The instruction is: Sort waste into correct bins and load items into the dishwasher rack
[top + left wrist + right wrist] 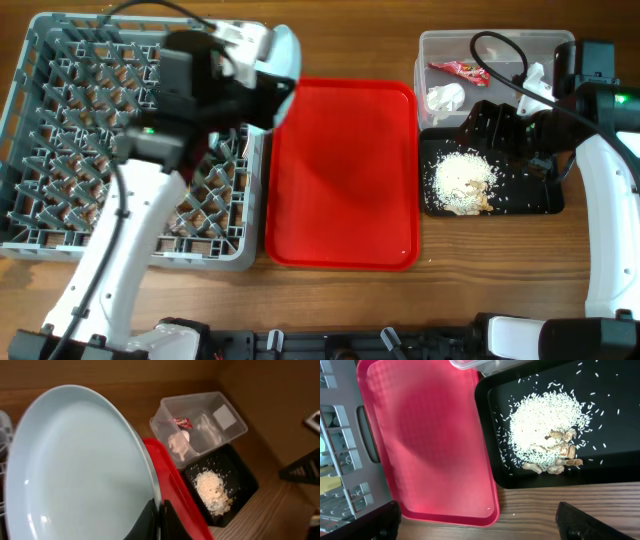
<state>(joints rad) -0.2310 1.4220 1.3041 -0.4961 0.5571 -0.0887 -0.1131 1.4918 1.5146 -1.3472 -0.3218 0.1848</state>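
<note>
Left wrist view, nearest: left gripper [160, 521] clenched on the lower rim of the plate [75, 470], thin edge pinched between dark fingers, plate tilted up on edge. From overhead, plate hanging by the far left corner of the red tray [340, 170], over the right edge of the rack [50, 150] set along the red tray's left side. Not yet seated between pegs, as far as can be judged.

Along the red tray's right side: black tray [530, 203] with the rice [462, 182] heaped inside, loose grains scattered round the heap. Further on, off the red tray's far right corner: clear tub [440, 45] holding the wrapper [458, 68] and the napkin [446, 97]. Right gripper [480, 522] spread wide and empty, hovering above the black tray.

Likely trouble from here:
- Only a narrow pinch on a smooth rim, so could swivel or slip free if lowered fast.
- Could land on peg tops instead of in a slot, then topple back toward the red tray.
- Might clip the rack wall going in.

Best lowered slowly, edge lined up with a peg row.
</note>
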